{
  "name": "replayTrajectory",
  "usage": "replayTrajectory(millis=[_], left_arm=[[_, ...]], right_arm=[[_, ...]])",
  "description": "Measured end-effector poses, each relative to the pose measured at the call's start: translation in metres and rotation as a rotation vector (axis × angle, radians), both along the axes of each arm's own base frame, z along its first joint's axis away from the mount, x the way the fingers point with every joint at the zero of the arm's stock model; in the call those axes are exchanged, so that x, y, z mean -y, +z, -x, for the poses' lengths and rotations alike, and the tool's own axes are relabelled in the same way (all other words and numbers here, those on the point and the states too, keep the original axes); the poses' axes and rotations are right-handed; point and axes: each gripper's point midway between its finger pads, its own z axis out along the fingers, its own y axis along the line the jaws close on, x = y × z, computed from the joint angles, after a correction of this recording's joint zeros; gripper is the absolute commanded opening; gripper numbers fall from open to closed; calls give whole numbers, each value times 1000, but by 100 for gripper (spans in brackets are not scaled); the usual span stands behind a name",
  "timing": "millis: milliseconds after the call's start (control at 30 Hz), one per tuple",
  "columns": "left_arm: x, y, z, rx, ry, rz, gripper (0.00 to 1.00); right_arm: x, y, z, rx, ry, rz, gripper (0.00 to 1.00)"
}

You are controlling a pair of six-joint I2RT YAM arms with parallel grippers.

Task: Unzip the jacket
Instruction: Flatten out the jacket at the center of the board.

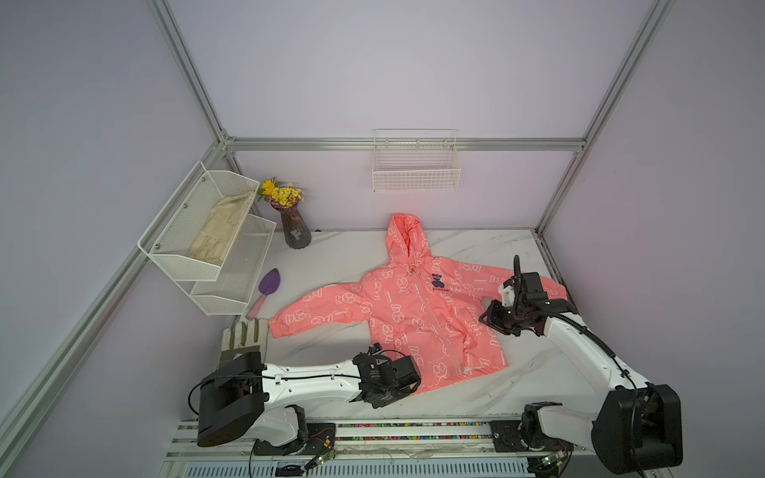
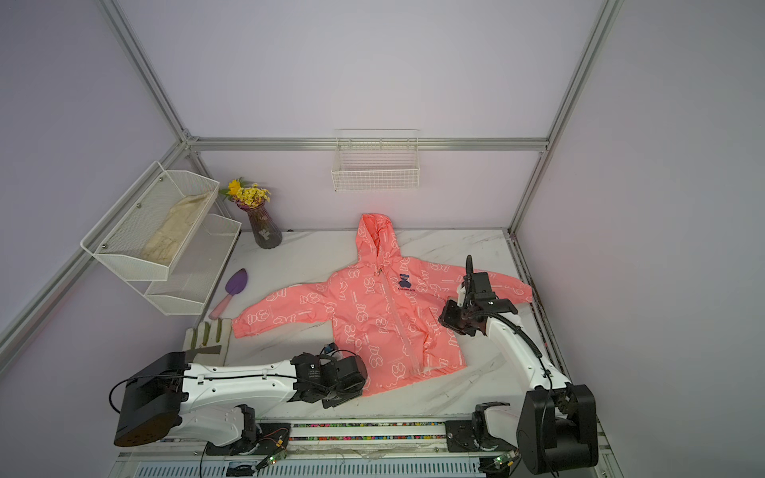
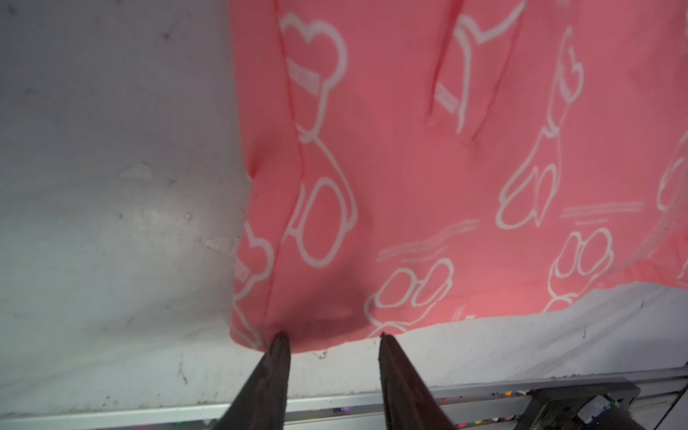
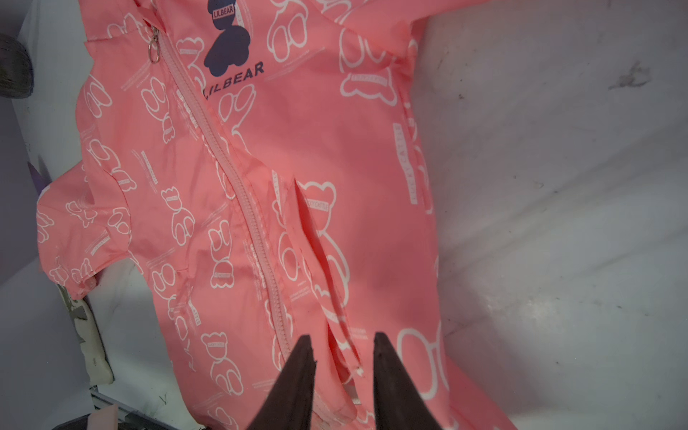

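Note:
The coral-pink jacket (image 1: pixel 397 314) lies flat on the marble table (image 1: pixel 339 256), hood towards the back wall, in both top views. Its zipper (image 4: pixel 238 186) is closed up to the collar, where the ring pull (image 4: pixel 154 52) rests beside the dark blue bear logo (image 4: pixel 227 44). My left gripper (image 3: pixel 332 337) is open, its fingertips at the edge of the hem's near left corner, with nothing clamped. My right gripper (image 4: pixel 342 337) is open above the jacket's right front, near a pocket slit (image 4: pixel 316 242) beside the zipper's lower part. In a top view it sits by the right sleeve (image 1: pixel 486 316).
A work glove (image 1: pixel 244 337) and a purple trowel (image 1: pixel 267 289) lie left of the jacket's sleeve. A vase of yellow flowers (image 1: pixel 294 227) stands at the back left. A white mesh shelf (image 1: pixel 174 248) holds a beige cloth (image 1: pixel 221 231). A wire basket (image 1: pixel 416 165) hangs on the back wall.

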Motion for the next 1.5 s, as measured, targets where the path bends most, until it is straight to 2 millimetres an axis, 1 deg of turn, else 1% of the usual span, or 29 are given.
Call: replayTrajectory(millis=[100,133,233,333,367,400,433,500,533,567,633,733,800,900,967,1067,1167,1233,1300,1400,1500], left_arm=[[-1,-4,-1,2,22,9,4],[-2,-5,-1,5,27,12,0],[-5,0,-4,28,48,36,0],[-10,16,-8,71,64,77,0],[-10,22,-9,85,68,91,0],[-12,29,-11,103,74,108,0],[-13,35,-13,119,79,120,5],[-17,43,-14,139,87,133,34],[-19,46,-15,143,94,136,51],[-21,46,-15,147,91,131,59],[-23,45,-14,142,93,121,67],[-26,38,-13,131,90,87,69],[-28,29,-12,121,86,51,69],[-31,16,-10,103,79,-2,65],[-31,8,-9,91,71,-30,60],[-29,0,-8,76,54,-47,49],[-23,-3,-9,68,48,-35,34],[-19,-3,-10,67,48,-17,15],[-15,-1,-12,68,52,2,0],[-12,4,-14,79,64,36,0],[-20,9,-13,94,84,74,0]], right_arm=[[0,3,2,17,-7,-1,38],[1,5,2,29,-10,0,35],[2,9,3,50,-21,-2,31],[2,6,4,47,-24,-3,32],[2,5,4,45,-24,-3,34],[2,3,4,41,-24,-1,41],[3,2,5,38,-25,1,48],[3,1,5,38,-23,5,55],[3,1,5,39,-25,5,58],[3,1,5,39,-25,4,60],[3,0,5,34,-26,5,63],[3,-4,5,23,-23,7,66],[3,-8,6,13,-23,8,67],[4,-11,8,7,-25,17,67],[5,-12,9,5,-27,25,66],[7,-14,9,2,-30,34,65],[8,-17,11,-5,-33,42,64],[9,-21,13,-10,-35,46,62],[10,-24,14,-16,-37,51,58],[10,-29,17,-28,-39,55,57],[11,-36,20,-47,-42,61,57]])
